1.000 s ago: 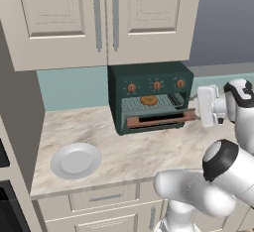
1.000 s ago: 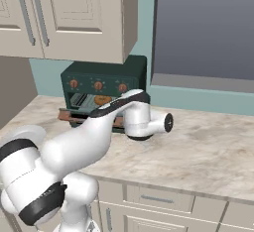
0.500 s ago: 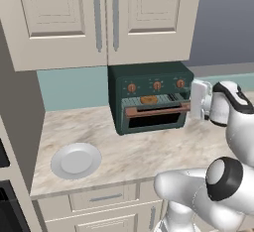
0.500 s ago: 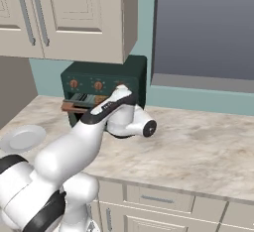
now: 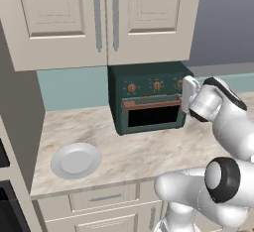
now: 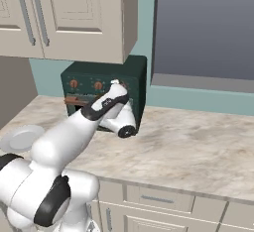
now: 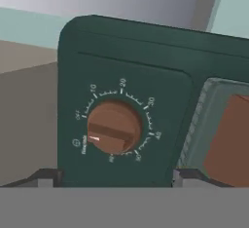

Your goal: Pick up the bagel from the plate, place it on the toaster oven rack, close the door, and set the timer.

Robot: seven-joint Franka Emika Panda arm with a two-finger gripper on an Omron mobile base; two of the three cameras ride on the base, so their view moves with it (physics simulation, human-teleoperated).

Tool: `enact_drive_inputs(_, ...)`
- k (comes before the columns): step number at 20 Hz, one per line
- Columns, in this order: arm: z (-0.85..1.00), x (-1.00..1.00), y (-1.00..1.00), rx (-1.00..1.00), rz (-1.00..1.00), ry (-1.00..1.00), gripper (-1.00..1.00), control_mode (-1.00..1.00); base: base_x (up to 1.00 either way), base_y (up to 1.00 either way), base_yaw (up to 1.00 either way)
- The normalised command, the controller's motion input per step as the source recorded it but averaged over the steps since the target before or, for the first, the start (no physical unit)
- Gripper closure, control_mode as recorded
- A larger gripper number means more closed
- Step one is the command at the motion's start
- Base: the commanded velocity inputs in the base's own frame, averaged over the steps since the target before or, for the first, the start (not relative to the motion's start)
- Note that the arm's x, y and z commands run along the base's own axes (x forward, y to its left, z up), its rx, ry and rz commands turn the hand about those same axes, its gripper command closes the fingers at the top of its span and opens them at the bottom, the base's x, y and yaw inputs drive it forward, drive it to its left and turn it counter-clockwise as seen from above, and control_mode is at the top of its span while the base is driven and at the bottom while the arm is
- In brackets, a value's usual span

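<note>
**Gripper faces the timer knob, oven door nearly shut**

Only a thin sliver of the bagel is to be made out: the door of the toaster oven stands nearly closed, its copper handle running along its top edge, and the dark glass hides what lies behind it. The plate rests bare on the marble counter, well to the left of the oven and near the counter's front edge; in the right base view it shows at the far left.

In the hand view a copper-brown knob sits close ahead, ringed by white tick marks and numbers on the dark green panel. The view is rolled, so the panel's edge and a piece of the handle appear on the right. The two fingertips stand far apart at the bottom of that view, one to either side of the knob, so the jaws are open and holding nothing; they do not appear to touch the knob.

The gripper is at the oven's right front corner, level with the row of knobs, the hand pointing at the control panel. The arm rises from the base, bends at a dark elbow joint, and reaches up and leftward to the oven. In the right base view the forearm slopes up to the wrist, which covers the right part of the oven's front.

Cream cabinets hang above the oven.
</note>
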Motion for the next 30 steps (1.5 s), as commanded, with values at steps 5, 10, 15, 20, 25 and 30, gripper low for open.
enact_drive_inputs(5, -0.11, 0.38, 0.22, 0.0, -0.23, -0.21, -1.0, -1.0, 0.0, 0.0, 0.0)
enact_drive_inputs(10, -0.15, 0.42, 0.25, 0.0, -0.23, -0.19, -1.0, -1.0, 0.0, 0.0, 0.0)
enact_drive_inputs(15, 0.15, -0.08, 0.13, 0.0, -0.16, -0.16, -1.0, -1.0, 0.0, 0.0, 0.0)
enact_drive_inputs(20, 0.92, -0.92, 0.0, 0.04, -0.04, -0.05, -1.0, -1.0, 0.0, 0.0, 0.0)
enact_drive_inputs(25, 1.0, -0.99, -0.06, 0.02, 0.0, 0.0, -1.0, -1.0, 0.0, 0.0, 0.0)
enact_drive_inputs(30, 1.0, -1.0, -0.27, 0.02, 0.0, 0.13, -1.0, -1.0, 0.0, 0.0, 0.0)
